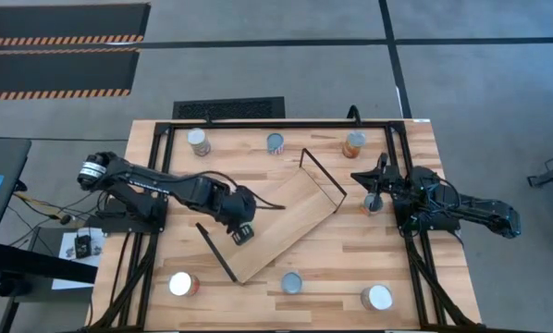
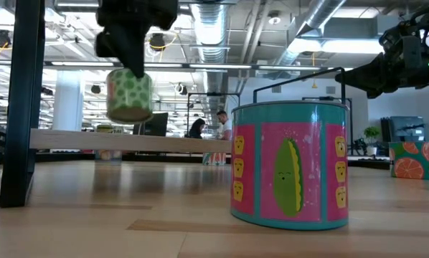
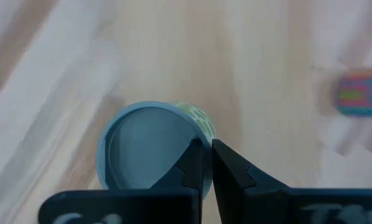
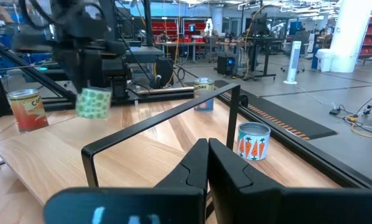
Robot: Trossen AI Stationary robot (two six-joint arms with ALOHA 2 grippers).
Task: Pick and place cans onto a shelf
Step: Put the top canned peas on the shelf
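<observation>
Nearest the low camera, a teal-and-pink corn-labelled tin (image 2: 290,165) stood upright and untouched on the pale wooden tabletop (image 1: 350,250). Beyond it, a small green-dotted cylindrical can with a blue-grey top (image 2: 129,95) was held clear of the long light-wood shelf board (image 1: 281,222), carried by the left gripper (image 1: 240,231) with its fingers pinched over the can's rim (image 3: 201,163), one inside and one outside. In the high view the gripper was seen above the shelf's near-left portion. The can's long axis was judged nearly vertical, slightly tilted, its top facing up towards the wrist camera. To do the placing well, the can would best be lowered straight until its base was flat on the board, kept away from the thin black wire bracket (image 1: 217,252), and released only once it was level, since a rim pinch lets a can swing. Farther off, the right gripper (image 1: 374,196) was parked with fingers closed and empty beside a can (image 1: 373,203) near the shelf's other bracket (image 4: 167,127).
</observation>
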